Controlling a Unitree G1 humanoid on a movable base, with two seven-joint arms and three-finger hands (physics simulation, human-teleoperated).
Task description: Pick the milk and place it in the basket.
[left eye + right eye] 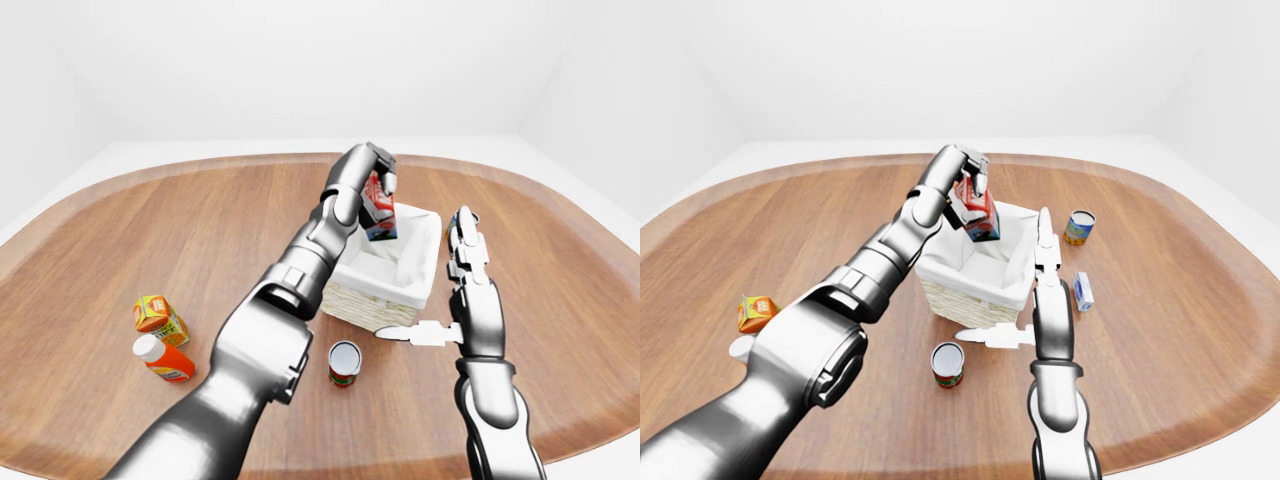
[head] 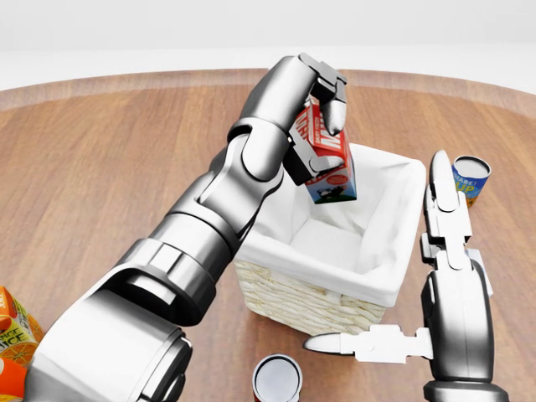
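Juice carton (image 1: 158, 316) is seen at the far left of the left-eye view, orange and standing on the wooden table (image 1: 120, 240), with an orange bottle (image 1: 164, 359) with a white cap just below it. Next to the right, the left arm is stretched up and across from the lower left, and the left hand (image 2: 316, 113) is clamped on the milk (image 2: 328, 159), its fingers (image 2: 335, 105) wrapped over the top of the red-and-white carton (a cow is printed on the blue panel near its base). The milk is held tilted in the air, above the open mouth of the basket (image 2: 293, 295) and towards the upper left part of it in the head view; no contact with the white lining (image 2: 394, 243) can be made out. A can (image 2: 276, 379) with a red label is stood on the table just below the basket, its silver top facing up. Further right, the right hand (image 2: 419, 293) is held beside the basket's right wall with fingers spread apart, one pointing up the view and another pointing left along the wicker; nothing is gripped by it. A blue and yellow can (image 1: 1078, 227) is placed beyond that hand, and a small white and blue carton (image 1: 1083, 291) is laid on the table at the right of the right-eye view.
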